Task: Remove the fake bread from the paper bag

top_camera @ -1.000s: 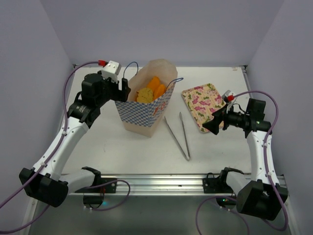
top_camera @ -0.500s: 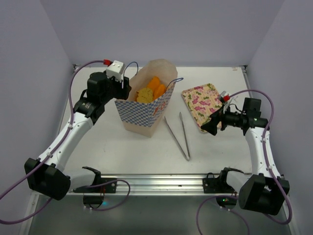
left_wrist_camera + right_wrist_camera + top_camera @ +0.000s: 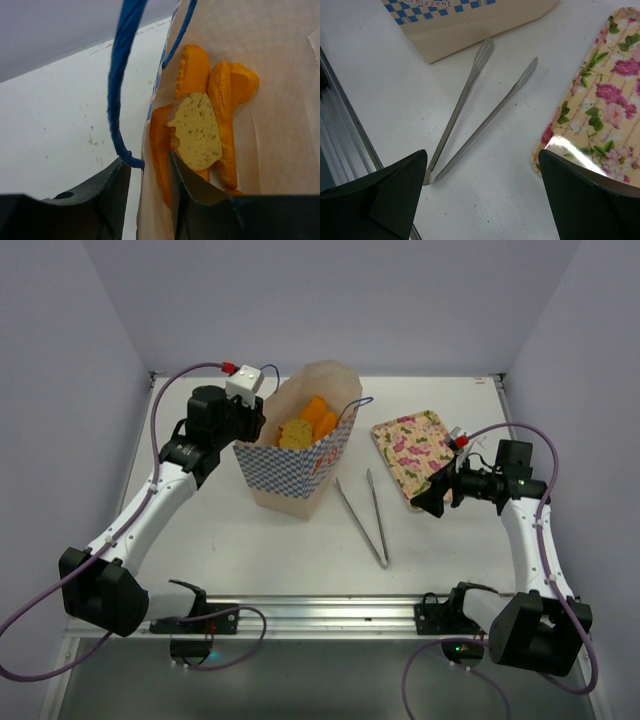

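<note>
The paper bag (image 3: 300, 475) stands upright and open at the table's middle left, with several golden-orange fake bread pieces (image 3: 308, 422) inside. In the left wrist view the bread (image 3: 197, 130) leans against the bag's inner wall (image 3: 280, 100), with a cut tan face toward me. My left gripper (image 3: 258, 425) is at the bag's left rim. Its jaws (image 3: 148, 175) straddle the paper wall, one finger inside and one outside, with a gap still showing, and the blue cord handle (image 3: 117, 90) touches the outer finger. My right gripper (image 3: 425, 500) is wide open and empty above the table (image 3: 482, 170).
Metal tongs (image 3: 365, 515) lie open on the table right of the bag and show in the right wrist view (image 3: 470, 115). A pink floral tray (image 3: 415, 455) lies at the right, beside my right gripper (image 3: 605, 115). The bag's checkered band (image 3: 465, 20) is ahead.
My left gripper has moved right, up to the bag's left rim, and now straddles its wall. My right gripper shifted slightly left, then held still.
</note>
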Motion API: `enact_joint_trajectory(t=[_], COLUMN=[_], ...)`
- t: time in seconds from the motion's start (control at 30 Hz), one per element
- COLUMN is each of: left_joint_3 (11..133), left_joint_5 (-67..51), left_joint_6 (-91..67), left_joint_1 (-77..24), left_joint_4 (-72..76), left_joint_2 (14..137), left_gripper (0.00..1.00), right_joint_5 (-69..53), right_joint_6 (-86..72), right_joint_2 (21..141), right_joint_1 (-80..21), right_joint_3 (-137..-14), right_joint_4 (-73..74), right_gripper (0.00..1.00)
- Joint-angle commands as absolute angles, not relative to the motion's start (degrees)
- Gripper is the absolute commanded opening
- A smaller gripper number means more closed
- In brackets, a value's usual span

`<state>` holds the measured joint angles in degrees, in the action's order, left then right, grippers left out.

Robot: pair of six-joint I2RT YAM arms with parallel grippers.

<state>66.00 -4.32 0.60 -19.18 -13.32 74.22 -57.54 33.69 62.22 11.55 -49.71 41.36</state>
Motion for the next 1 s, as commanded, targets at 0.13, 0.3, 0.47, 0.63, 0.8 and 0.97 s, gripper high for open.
enact_joint_trajectory(t=[0.13, 0.3, 0.47, 0.63, 0.8, 0.97], left_joint_3=[68.90, 69.34, 70.93, 73.65, 74.71, 72.42], left_joint_5=[-5.36, -3.35, 2.98, 5.28, 4.31, 3.52], left_joint_6=[3.34, 3.87, 4.57, 4.92, 4.13, 2.81], left_joint_1=[-19.42, -19.42, -19.34, -15.75, -12.22, -7.92], left_joint_4=[-11.95, -11.43, -11.43, -11.95, -12.39, -11.08], left_joint_2=[75.50, 75.15, 74.45, 74.18, 74.53, 75.50], left_gripper=[0.17, 0.00, 0.00, 0.00, 0.00, 0.00], right_joint_5=[-58.72, -58.53, -59.32, -60.21, -53.56, -38.26], right_joint_6=[34.10, 33.05, 32.70, 30.94, 26.29, 21.19], right_joint_2=[61.79, 60.91, 60.73, 60.91, 61.78, 65.90], right_joint_1=[11.25, 11.25, 11.25, 9.50, 1.07, -12.53], right_joint_3=[-51.06, -50.80, -50.45, -50.19, -50.71, -51.85], right_joint_4=[41.40, 40.43, 40.26, 39.73, 36.48, 30.35], right_gripper=[0.99, 0.99, 0.99, 0.99, 0.96, 0.93])
